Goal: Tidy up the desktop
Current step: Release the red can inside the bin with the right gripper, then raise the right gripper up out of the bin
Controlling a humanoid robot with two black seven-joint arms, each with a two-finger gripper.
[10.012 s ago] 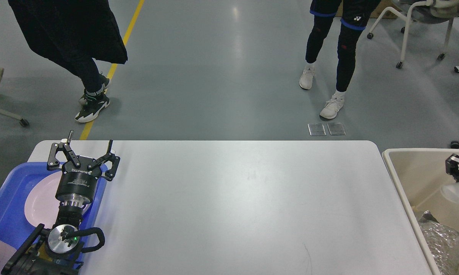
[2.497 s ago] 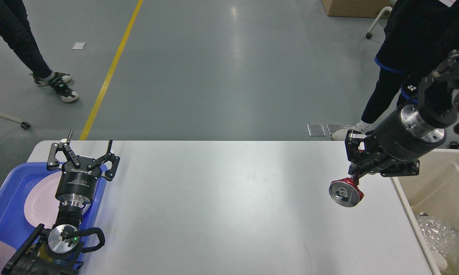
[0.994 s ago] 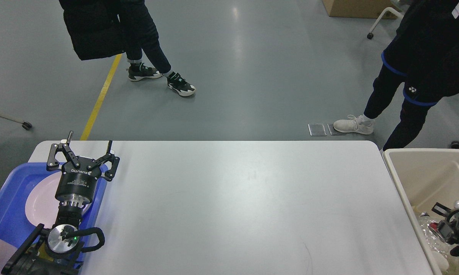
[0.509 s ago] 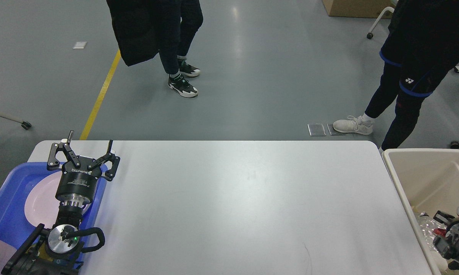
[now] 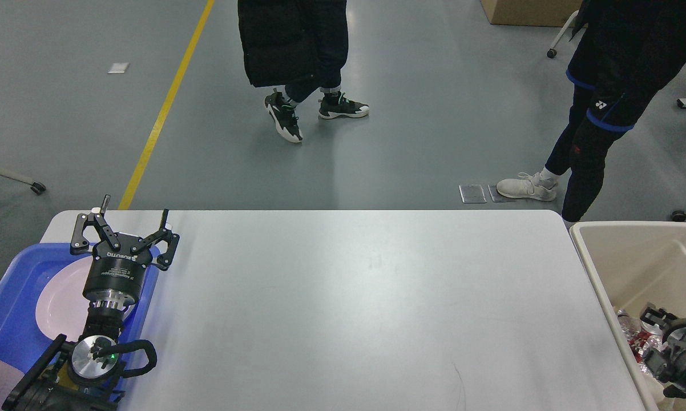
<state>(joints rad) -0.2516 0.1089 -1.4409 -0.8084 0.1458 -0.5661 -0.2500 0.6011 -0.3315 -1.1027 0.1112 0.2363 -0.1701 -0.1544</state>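
— Tool state on the left?

— Left tool [image 5: 127, 224] stood with its fingers spread wide and empty, pointing away over the far end of the blue tray [image 5: 12, 311]. Its arm rose from the lower left corner, above the pink plate [image 5: 57, 299].

— And the right one?

— Right tool [image 5: 671, 342] sat low inside the beige bin [image 5: 605, 251], dark and partly cut off; I could not tell its grip. Crumpled shiny litter [image 5: 628, 334] lay beside it.

— The tabletop?

— The tabletop [image 5: 354, 308] stretched white and bare between tray and bin.
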